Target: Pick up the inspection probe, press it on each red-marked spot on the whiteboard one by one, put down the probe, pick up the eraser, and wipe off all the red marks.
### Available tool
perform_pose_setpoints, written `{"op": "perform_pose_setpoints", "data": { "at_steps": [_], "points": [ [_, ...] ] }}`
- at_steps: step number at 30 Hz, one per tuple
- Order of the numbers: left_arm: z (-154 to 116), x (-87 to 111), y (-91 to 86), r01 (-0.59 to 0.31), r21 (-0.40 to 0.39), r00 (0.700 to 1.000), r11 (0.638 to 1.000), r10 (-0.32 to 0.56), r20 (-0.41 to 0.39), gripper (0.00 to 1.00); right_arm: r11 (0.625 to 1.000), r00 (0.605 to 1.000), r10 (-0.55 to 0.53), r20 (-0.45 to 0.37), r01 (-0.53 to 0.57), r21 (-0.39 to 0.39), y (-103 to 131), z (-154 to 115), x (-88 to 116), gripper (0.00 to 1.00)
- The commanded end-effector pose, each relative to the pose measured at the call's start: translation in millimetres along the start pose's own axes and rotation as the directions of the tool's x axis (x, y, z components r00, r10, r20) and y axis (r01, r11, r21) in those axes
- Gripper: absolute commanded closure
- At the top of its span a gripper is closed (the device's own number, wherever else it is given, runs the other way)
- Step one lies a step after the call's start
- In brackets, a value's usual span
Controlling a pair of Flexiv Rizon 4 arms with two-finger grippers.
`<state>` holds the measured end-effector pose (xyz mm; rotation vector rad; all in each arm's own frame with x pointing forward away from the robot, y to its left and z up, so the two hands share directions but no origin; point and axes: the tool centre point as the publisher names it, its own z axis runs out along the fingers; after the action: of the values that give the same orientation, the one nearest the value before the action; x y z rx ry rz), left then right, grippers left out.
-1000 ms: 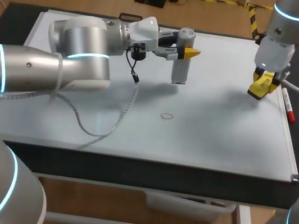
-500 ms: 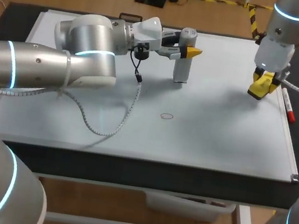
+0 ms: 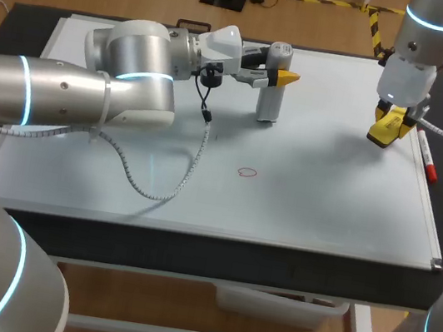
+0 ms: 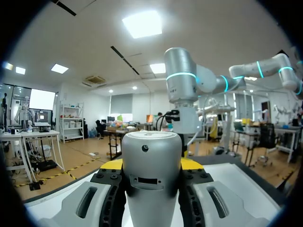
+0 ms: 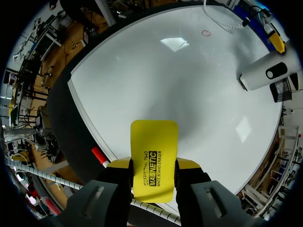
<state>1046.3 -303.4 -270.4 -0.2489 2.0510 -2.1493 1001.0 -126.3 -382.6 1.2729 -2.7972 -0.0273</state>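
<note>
Left gripper (image 4: 152,165) is clamping the probe (image 4: 151,142) between its fingers, high up, likely rigid and slick; right gripper (image 5: 154,163) is pinching the light-looking eraser (image 5: 154,137).

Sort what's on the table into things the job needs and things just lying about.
Needed for the job:
probe, held in the left gripper
eraser, held in the right gripper
whiteboard
red mark

Just lying about:
marker pen, at the whiteboard's right edge
</note>
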Motion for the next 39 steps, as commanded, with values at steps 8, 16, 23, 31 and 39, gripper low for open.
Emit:
{"op": "perform_pose_setpoints", "data": {
  "at_steps": [8, 16, 23, 31, 39],
  "points": [
    [1.6, -1.3, 6.9, 0.004, 0.002, 1.000, 1.000, -0.004, -0.010, 1.00, 1.000, 1.000, -0.001, -0.003, 0.001, 0.002, -0.6, -0.8, 0.0, 1.00],
    [-1.4, -1.5, 10.2, 0.002, 0.000, 1.000, 1.000, -0.002, -0.019, 1.00, 1.000, 1.000, -0.001, -0.003, 0.001, 0.002, -0.6, -0.8, 0.0, 1.00],
    [-2.5, -1.7, 10.3, 0.001, 0.002, 1.000, 1.000, -0.001, -0.018, 1.00, 1.000, 1.000, -0.001, -0.003, 0.001, 0.002, -0.6, -0.8, 0.0, 1.00],
    [-2.5, -1.6, 10.8, 0.000, 0.001, 1.000, 1.000, 0.000, -0.021, 1.00, 1.000, 1.000, -0.001, -0.003, 0.001, 0.002, -0.6, -0.8, 0.0, 1.00],
    [-2.5, -1.8, 9.9, -0.006, 0.001, 1.000, 1.000, 0.006, -0.021, 1.00, 1.000, 1.000, -0.001, -0.003, 0.001, 0.002, -0.6, -0.8, 0.0, 1.00]
  ]
}}
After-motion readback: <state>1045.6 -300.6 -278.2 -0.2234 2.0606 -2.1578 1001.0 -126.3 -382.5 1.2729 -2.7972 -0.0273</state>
